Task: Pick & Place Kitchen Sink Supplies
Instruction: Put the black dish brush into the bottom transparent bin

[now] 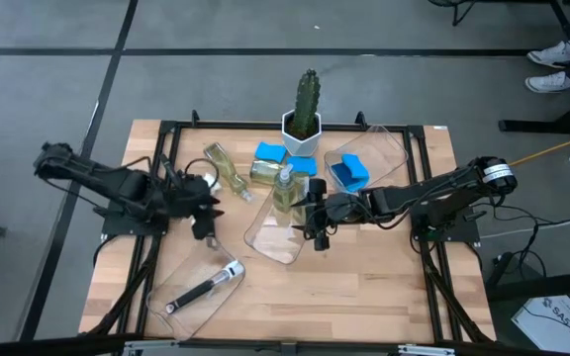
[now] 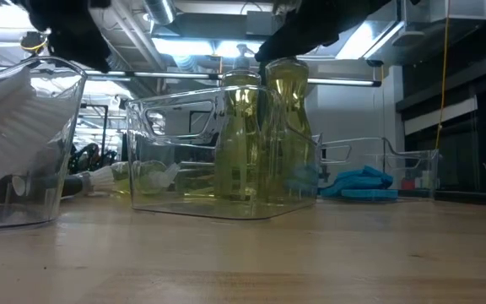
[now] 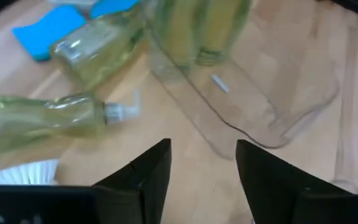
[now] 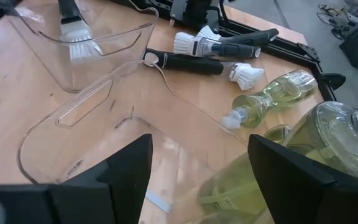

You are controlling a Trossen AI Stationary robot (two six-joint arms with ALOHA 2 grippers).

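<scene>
Two clear bottles of yellow-green liquid [image 1: 283, 190] [image 2: 264, 135] stand upright in the far end of a clear tray [image 1: 273, 232] at mid-table. My right gripper [image 1: 317, 216] [image 4: 194, 180] is open over this tray, next to the bottles [image 4: 334, 140]. My left gripper [image 1: 204, 213] [image 3: 199, 168] is open and empty, left of the tray. Two more bottles [image 1: 228, 168] [image 1: 265, 171] lie on their sides on the table; they also show in the left wrist view [image 3: 42, 117] [image 3: 101, 43]. Blue sponges [image 1: 270, 151] [image 1: 300, 164] lie by the cactus.
A cactus in a white pot [image 1: 305, 117] stands at the far middle. A clear tray [image 1: 389, 148] at the far right holds a blue sponge [image 1: 349, 171]. Another tray [image 1: 171, 287] at the near left holds a black-handled brush [image 1: 206, 289]. More brushes [image 4: 194, 61] lie by the left arm.
</scene>
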